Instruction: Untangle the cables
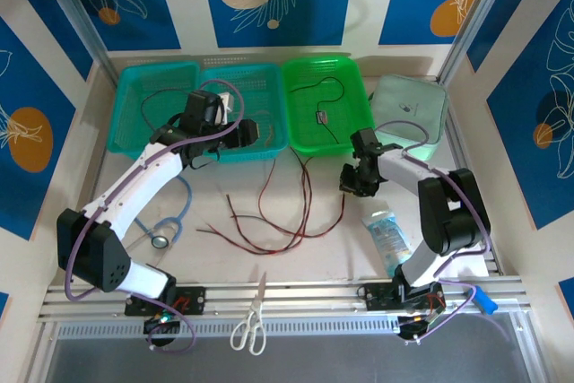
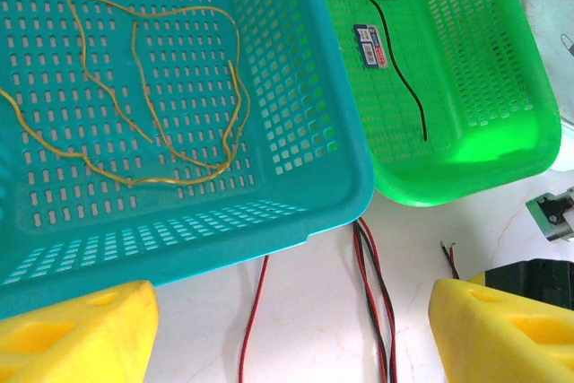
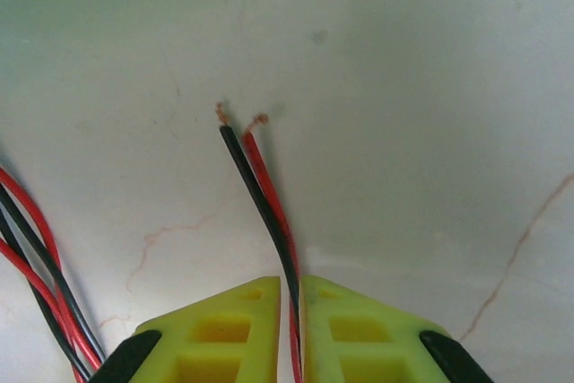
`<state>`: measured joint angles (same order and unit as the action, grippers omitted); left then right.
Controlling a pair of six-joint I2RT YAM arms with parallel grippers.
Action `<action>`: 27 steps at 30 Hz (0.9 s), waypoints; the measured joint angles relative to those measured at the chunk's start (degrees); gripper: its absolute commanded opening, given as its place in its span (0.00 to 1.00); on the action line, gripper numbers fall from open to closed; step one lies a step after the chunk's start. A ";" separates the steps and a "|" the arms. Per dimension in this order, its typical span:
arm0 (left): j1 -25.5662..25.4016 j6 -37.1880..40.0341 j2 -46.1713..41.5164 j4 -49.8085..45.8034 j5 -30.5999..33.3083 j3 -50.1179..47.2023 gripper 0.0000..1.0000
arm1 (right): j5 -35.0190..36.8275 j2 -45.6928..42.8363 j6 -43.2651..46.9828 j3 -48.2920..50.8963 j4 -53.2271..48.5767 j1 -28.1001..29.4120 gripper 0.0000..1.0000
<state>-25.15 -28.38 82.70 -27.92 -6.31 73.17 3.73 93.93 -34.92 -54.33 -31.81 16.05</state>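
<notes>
Grips a red-black pair (image 3: 262,204) in the right pincer (image 3: 290,311), pinched almost shut, stripped ends pointing straight ahead past the fingertips. Leaves the other cables (image 1: 273,221) looped on the desk (image 1: 332,259) to that pincer's left, running mostly near-to-far between the arms. Hangs the left pincer (image 2: 291,311) wide open and empty at the teal basket (image 2: 179,248) rim, a yellow cable (image 2: 242,109) curled inside. Probably calls for a pull rightward, away from the tangle. Little bare room there, with a packet (image 1: 387,230) close by.
</notes>
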 measured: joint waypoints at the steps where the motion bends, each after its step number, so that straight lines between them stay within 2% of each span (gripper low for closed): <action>1: 0.00 0.02 0.00 0.00 0.00 0.02 0.79 | -0.02 0.13 0.02 -0.13 0.17 0.07 0.14; 11: 0.00 0.04 0.00 -0.02 -0.02 0.02 0.79 | -0.37 2.73 0.44 -0.66 0.61 0.48 0.12; 20: 0.00 0.24 0.00 -0.15 -0.02 0.02 0.80 | -0.70 3.02 1.27 -1.18 0.26 1.18 0.00; 27: 0.00 0.17 0.00 -0.44 -1.11 0.61 0.80 | -0.52 -2.32 1.33 -1.09 -2.27 1.70 0.00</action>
<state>-25.15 -28.21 82.70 -28.36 -7.42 73.78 3.20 91.61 -33.58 -55.42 -34.09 17.76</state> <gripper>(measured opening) 0.797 0.050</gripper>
